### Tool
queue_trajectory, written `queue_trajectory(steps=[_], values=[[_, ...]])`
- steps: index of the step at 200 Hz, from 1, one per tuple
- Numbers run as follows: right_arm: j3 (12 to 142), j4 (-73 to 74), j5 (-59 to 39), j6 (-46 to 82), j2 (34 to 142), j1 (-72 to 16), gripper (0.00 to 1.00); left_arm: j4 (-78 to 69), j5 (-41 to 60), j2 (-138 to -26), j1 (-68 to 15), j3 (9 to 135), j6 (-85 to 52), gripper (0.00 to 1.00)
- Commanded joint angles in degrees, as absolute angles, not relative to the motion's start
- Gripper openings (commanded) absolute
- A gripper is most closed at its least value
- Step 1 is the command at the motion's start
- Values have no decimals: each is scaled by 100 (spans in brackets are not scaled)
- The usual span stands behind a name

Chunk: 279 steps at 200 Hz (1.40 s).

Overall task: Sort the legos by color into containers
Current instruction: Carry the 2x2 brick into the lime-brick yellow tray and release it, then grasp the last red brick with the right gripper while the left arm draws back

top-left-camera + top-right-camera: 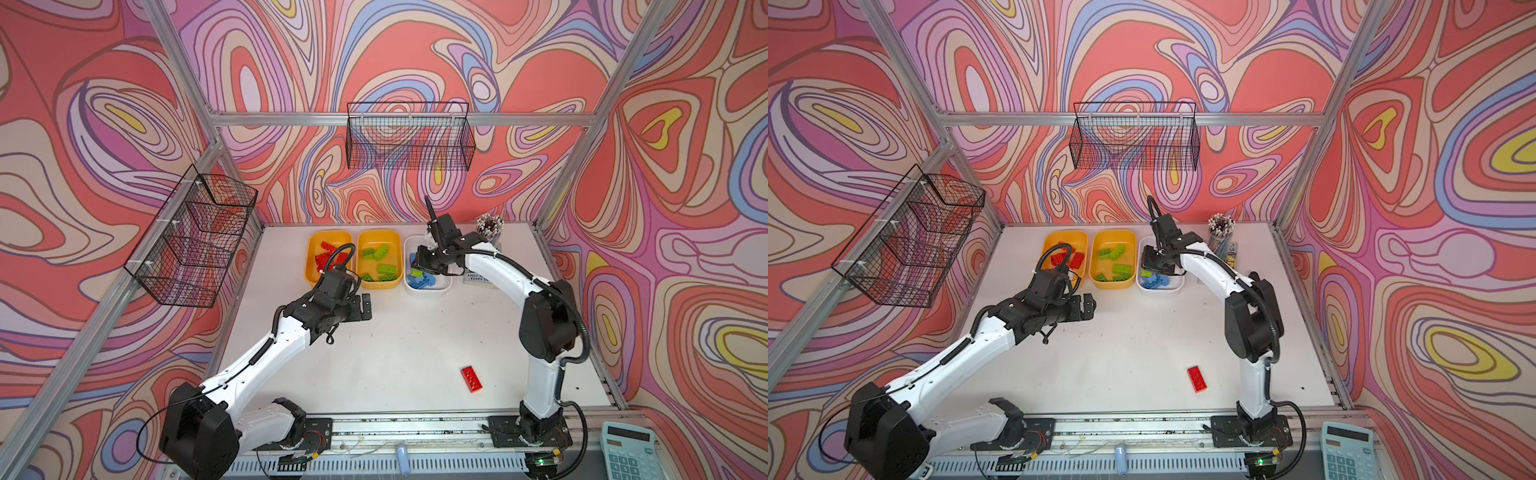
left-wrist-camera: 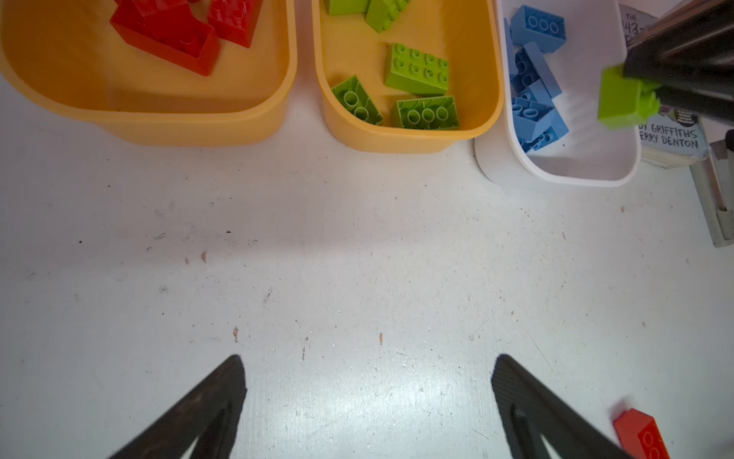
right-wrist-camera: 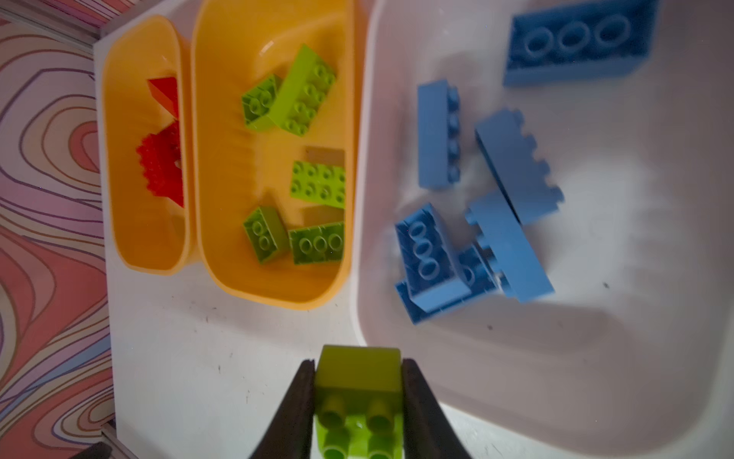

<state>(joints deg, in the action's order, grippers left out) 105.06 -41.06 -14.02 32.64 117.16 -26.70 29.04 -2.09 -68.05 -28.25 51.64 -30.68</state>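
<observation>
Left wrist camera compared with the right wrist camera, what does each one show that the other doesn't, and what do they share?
Only the left wrist view: the loose red brick on the table, a book beside the white tub, and the left gripper, fingers wide apart. Only the right wrist view: the swirly wall. Both: the right gripper shut on a green brick, the white tub's blue bricks, and two yellow tubs holding red bricks and green bricks.

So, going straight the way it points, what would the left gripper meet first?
Ahead of the left gripper lies only bare table, then the yellow tub holding green bricks; it tilts steeply down, so it would meet the table first.
</observation>
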Motion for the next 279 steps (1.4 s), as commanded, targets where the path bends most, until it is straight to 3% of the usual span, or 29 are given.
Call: queue_trajectory(steps=[1,23,36,62,74,122,168,222,279], values=[[11709,-4361,-1867,3199,12588,-2780,19,3146,-440,-6690,-2712,5251,-3117,100],[13043,-4438,-2133,3262,13626,-2808,21,3255,-510,-6731,-2498,5354,-3027,100],[13655,-4404,-2297,3343,14131,-2806,28,3287,-464,-6739,-2318,5417,-3025,100],[14235,-4047,-2581,3544,14613,-2809,69,3307,-330,-6796,-2019,5557,-3016,100],[14168,-3904,-2605,3530,14522,-2805,76,3328,-218,-6875,-1914,5661,-3008,100],[12571,-4415,-1971,2633,12907,-2804,78,2962,283,-7027,-1835,5616,-3213,100],[8990,-4885,-957,2444,10391,-2815,74,2430,772,-6324,-1898,4514,-3903,100],[5638,-5421,-284,3210,7686,-2860,76,3131,-222,-4578,-2719,3767,-4325,100],[4026,-5257,-742,3633,6459,-2943,76,3917,-576,-3281,-2919,3561,-4667,100]])
